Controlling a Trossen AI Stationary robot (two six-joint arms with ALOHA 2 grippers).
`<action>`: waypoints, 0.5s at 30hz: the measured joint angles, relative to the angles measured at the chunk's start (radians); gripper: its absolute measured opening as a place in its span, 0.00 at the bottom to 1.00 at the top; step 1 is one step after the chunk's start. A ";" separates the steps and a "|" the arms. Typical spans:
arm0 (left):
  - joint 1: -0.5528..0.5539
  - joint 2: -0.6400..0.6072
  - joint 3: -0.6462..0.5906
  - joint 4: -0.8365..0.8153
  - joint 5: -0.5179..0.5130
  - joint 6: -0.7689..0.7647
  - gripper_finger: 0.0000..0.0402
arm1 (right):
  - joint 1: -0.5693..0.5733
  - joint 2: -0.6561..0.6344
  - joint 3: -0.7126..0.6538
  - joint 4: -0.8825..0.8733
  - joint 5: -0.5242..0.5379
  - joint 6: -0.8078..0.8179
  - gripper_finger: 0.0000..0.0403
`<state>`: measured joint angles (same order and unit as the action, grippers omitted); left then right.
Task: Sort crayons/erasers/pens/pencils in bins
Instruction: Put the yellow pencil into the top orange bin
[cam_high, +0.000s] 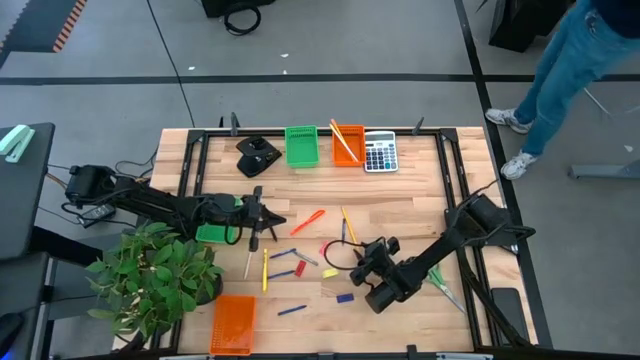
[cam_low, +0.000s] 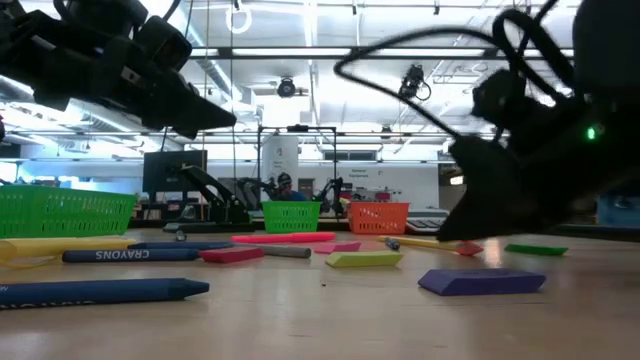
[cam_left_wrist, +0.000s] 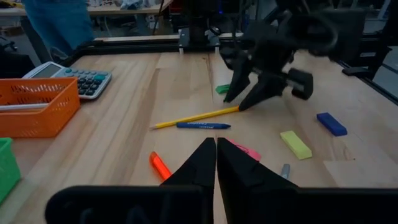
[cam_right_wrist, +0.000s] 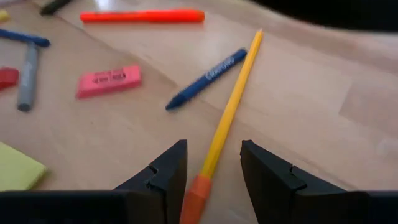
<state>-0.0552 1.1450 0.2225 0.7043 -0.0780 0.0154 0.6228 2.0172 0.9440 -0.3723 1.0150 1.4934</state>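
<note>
**A:** Bins, count and contents?

**B:** Four. Far green bin (cam_high: 302, 146): nothing visible inside. Far orange bin (cam_high: 347, 144), beside the grey calculator (cam_high: 380, 153): holds at least one long pale stick. Second green bin (cam_high: 212, 233): half hidden under the left arm, contents cannot be told. Near orange bin (cam_high: 233, 323): appears unfilled.

**A:** Loose stock on the table?

**B:** Most of it, scattered across the middle of the table. Yellow pencil (cam_right_wrist: 235, 98) with orange end, blue crayon (cam_right_wrist: 206, 78) just beside it, pink eraser (cam_right_wrist: 108, 81), orange-red marker-like stick (cam_right_wrist: 142, 16), yellow eraser (cam_left_wrist: 295, 144), blue eraser (cam_left_wrist: 331, 123); more sticks lie near the left arm (the low view shows a dark blue one lettered CRAYONS).

**A:** Grippers?

**B:** Left gripper (cam_left_wrist: 216, 163): fingers pressed together, nothing between them, hovering above the table over the scattered sticks. Right gripper (cam_right_wrist: 213, 163): jaws parted, straddling the orange end of the yellow pencil, not clamped on it as far as I can see.

**A:** Progress?

**B:** Early, by my estimate. One bin started; nearly all items unsorted.
</note>
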 joint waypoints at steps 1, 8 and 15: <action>0.000 0.000 0.000 0.002 0.000 0.000 0.05 | 0.000 0.019 0.000 0.021 0.002 0.003 0.39; 0.000 0.000 0.000 -0.001 0.000 0.000 0.03 | 0.003 0.063 0.004 0.038 0.037 0.019 0.39; 0.000 0.000 0.000 0.017 -0.077 0.005 0.06 | 0.011 0.064 0.005 0.007 0.023 0.024 0.35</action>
<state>-0.0553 1.1450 0.2224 0.7214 -0.1555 0.0206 0.6336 2.0811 0.9485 -0.3649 1.0376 1.5171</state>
